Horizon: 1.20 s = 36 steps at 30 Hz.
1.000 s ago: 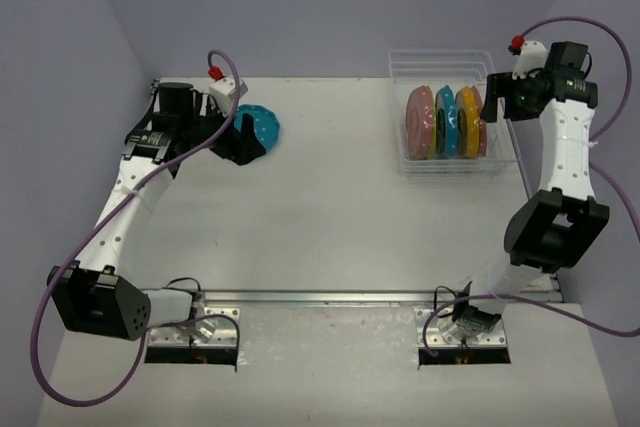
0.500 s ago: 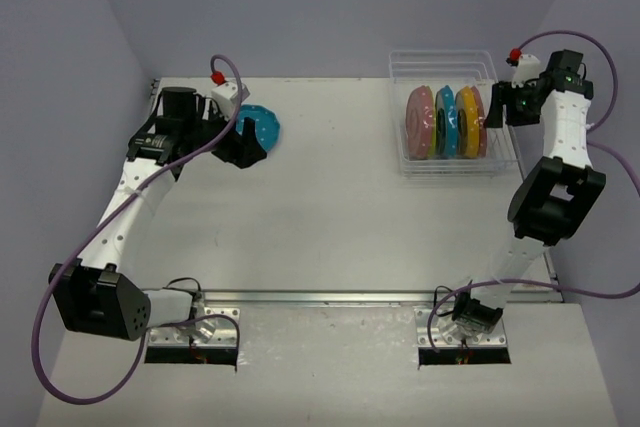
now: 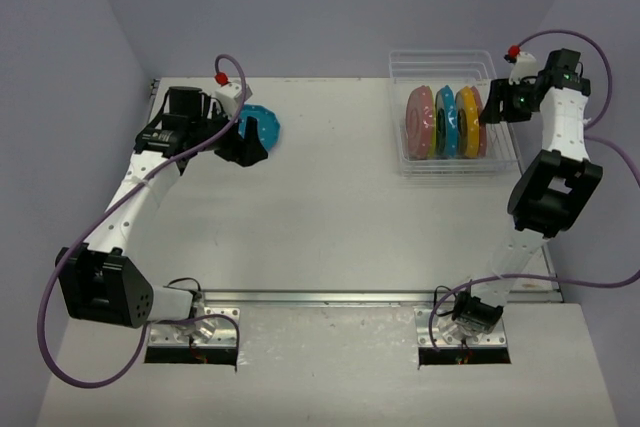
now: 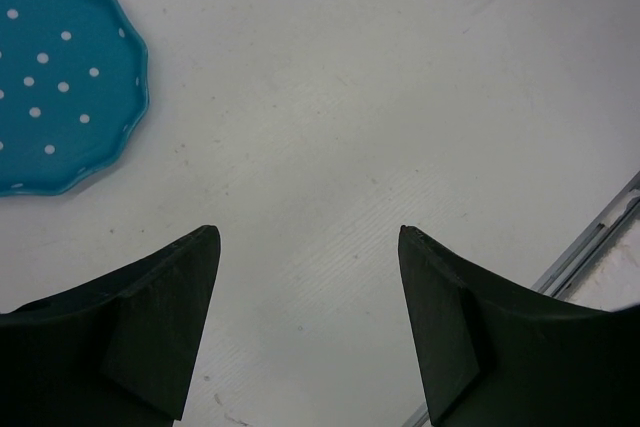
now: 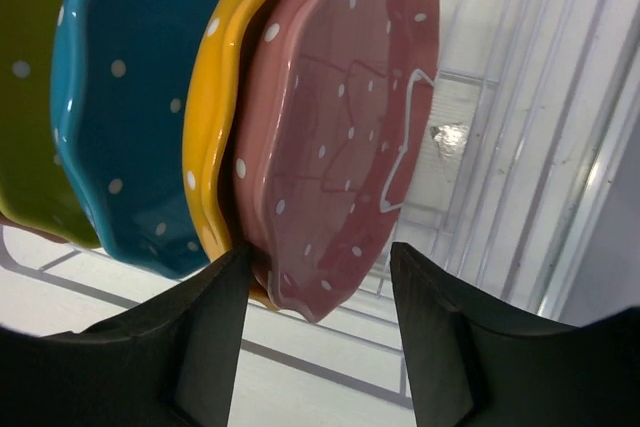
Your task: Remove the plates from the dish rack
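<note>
The clear dish rack [image 3: 452,162] stands at the back right and holds several dotted plates on edge: pink [image 3: 419,120], blue [image 3: 446,122], orange-yellow [image 3: 466,119] and a pink one [image 3: 482,127] at the right end. My right gripper [image 3: 492,107] sits at that end. In the right wrist view its open jaws [image 5: 320,247] straddle the lower rim of the pink plate [image 5: 345,137]; the left finger [image 5: 200,337] is against the rim and the right one stands apart. A blue plate [image 3: 262,125] [image 4: 55,77] lies flat at the back left. My left gripper [image 3: 250,150] [image 4: 308,232], open and empty, hovers beside it.
A metal rail [image 3: 330,297] runs along the table's near edge and shows in the left wrist view [image 4: 595,237]. A yellow-green plate [image 5: 25,87] and a blue plate [image 5: 130,97] stand behind the orange-yellow one [image 5: 215,127]. Rack ribs [image 5: 540,147] close in on the right.
My right gripper has moved in to the rack's right end and its jaws have narrowed around the pink plate. The left arm has shifted slightly, its gripper still open by the blue plate.
</note>
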{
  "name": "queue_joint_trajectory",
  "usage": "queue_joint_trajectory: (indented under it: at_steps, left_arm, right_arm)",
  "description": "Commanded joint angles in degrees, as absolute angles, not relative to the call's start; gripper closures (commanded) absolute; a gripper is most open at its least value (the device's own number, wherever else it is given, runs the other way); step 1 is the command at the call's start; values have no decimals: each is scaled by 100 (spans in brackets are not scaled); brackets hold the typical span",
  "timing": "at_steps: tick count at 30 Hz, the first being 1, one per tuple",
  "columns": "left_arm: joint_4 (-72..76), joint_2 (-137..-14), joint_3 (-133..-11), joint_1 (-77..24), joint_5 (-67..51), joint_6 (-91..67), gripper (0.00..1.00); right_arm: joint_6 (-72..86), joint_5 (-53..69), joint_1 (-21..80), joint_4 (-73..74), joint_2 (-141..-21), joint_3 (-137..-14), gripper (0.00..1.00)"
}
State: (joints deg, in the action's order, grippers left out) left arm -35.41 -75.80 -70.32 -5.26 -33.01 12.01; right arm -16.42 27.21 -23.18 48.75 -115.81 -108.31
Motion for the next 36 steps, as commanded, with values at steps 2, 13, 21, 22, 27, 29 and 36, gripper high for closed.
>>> queue_joint_trajectory:
  at_steps: [2,13,21,22,27,29,36]
  left_arm:
    - [-3286,-7603,-7159,-510,-3291,1139,30]
    - [-3355,-7585,-7147,-510,-3172,1140,30]
    - [-3261,-7658,-7154,-510,-3119,1045,30]
    - [-3256,-7674,-7156,-510,-3113,1036,30]
    - [-3211,-7699,-7193,-513,-3055,1019,30]
    - [-3208,-7699,-7198,-510,-3032,1028,30]
    - [-3243,-7678,-7161,-510,-2951,1085,31]
  right_arm:
    - [-1464,3078,-2329,4737,-11943,-11302,51]
    - [-1311,2409,-2299,4093,-11864,-10726,52]
    - [-1365,971,-2206,2483,-10928,-9193,53]
    - [-1381,896,-2205,2371,-10852,-9131,53]
    - [-1503,600,-2115,2288,-10875,-9032,55]
    - [-1503,702,-2101,2311,-10959,-9087,55]
    - [-1262,1929,-2109,3001,-11409,-9546,58]
